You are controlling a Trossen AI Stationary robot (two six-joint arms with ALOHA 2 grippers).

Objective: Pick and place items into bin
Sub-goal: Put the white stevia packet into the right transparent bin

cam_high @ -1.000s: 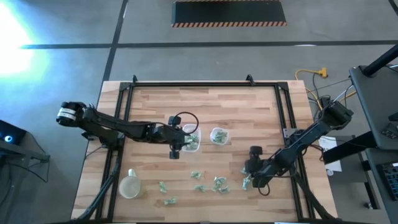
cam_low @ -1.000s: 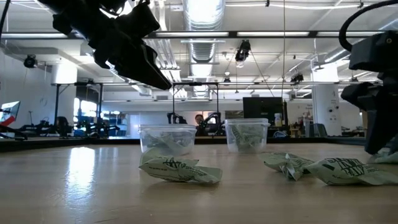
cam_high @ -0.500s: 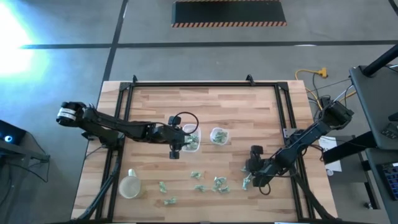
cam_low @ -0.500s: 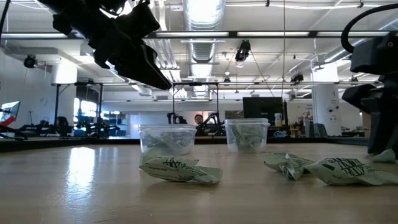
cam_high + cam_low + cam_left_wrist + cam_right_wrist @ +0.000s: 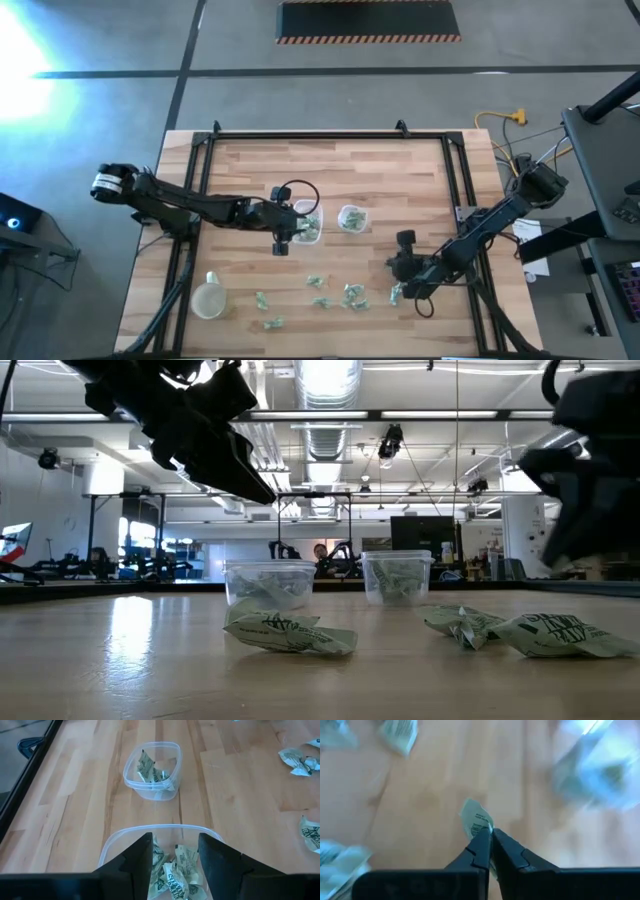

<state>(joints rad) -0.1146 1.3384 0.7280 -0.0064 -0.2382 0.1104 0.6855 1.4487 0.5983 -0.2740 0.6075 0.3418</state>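
Note:
My right gripper (image 5: 490, 836) is shut on one small pale-green and white packet (image 5: 476, 822) above the table's near right part (image 5: 396, 290). Several more packets (image 5: 322, 300) lie loose on the wood near the front edge. Two clear containers (image 5: 308, 226) (image 5: 351, 218) stand mid-table, each with packets inside. My left gripper (image 5: 175, 852) hovers open just above the left container (image 5: 160, 832), touching nothing. My right gripper pinches the packet by one crinkled end (image 5: 485, 831) between its two fingertips. The rest of the packet sticks out past the fingers. It is lifted clear of the table.
A round pale lid or cup (image 5: 209, 298) sits at the near left. In the low view, loose packets (image 5: 290, 632) (image 5: 555, 635) lie in front of the containers (image 5: 268, 582). Black frame rails (image 5: 190, 200) run along the table's sides.
My right gripper has risen from the table and shifted a little toward the left. The packet that lay under it at the low view's right edge has left the wood. My left gripper has kept still.

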